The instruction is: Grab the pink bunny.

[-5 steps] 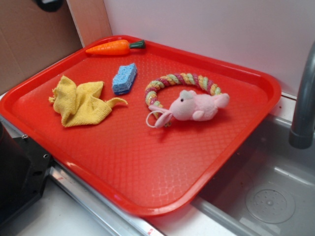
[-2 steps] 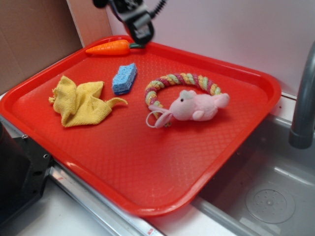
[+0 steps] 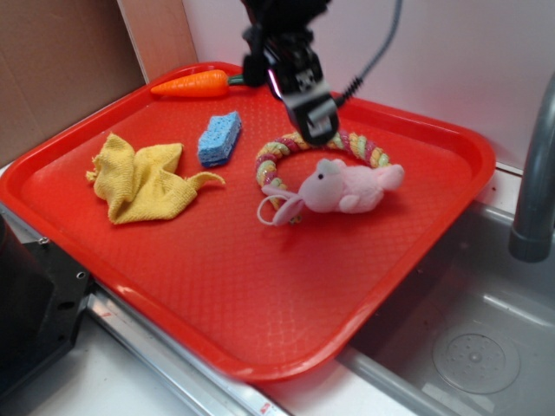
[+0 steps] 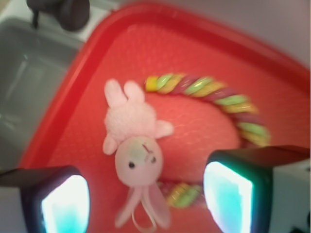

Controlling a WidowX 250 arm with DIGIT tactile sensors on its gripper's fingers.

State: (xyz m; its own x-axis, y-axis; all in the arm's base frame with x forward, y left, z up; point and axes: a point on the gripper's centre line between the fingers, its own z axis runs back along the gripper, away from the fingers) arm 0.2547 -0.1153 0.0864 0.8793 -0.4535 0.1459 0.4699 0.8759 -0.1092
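From the wrist camera you look down between the two glowing cyan-white finger pads (image 4: 65, 204) of the black gripper (image 3: 314, 117); the jaws stand wide apart with nothing between them. Directly below that gap lies the small pale-pink plush bunny (image 4: 133, 145), fuzzy and plump, its round head nearest you with dark eyes showing. Its thin looped ears (image 4: 146, 211) trail toward the bottom edge of the wrist view, and its two hind feet point away. The view is somewhat blurred.

Curving around the bunny's far side and toward the right-hand finger is the braided rope toy in pink, yellow and green strands (image 4: 214, 92). Its lower end lies just beside the ears.

In the exterior view the gripper hangs above the rope arc, apart from the bunny (image 3: 342, 186), which lies on its side just in front of the rope (image 3: 286, 147). All of it rests on the red plastic tray with a fine diamond-textured floor and raised rounded rim (image 3: 260, 295).

To the gripper's left in the exterior view sit a blue porous rectangular sponge (image 3: 219, 137) and a crumpled yellow woven cloth (image 3: 143, 178). At the back rim lies a smooth orange plastic carrot with a green stem (image 3: 195, 83). Beyond the tray's right edge are a grey metal sink basin (image 3: 468, 329) and a grey faucet post (image 3: 536, 182).
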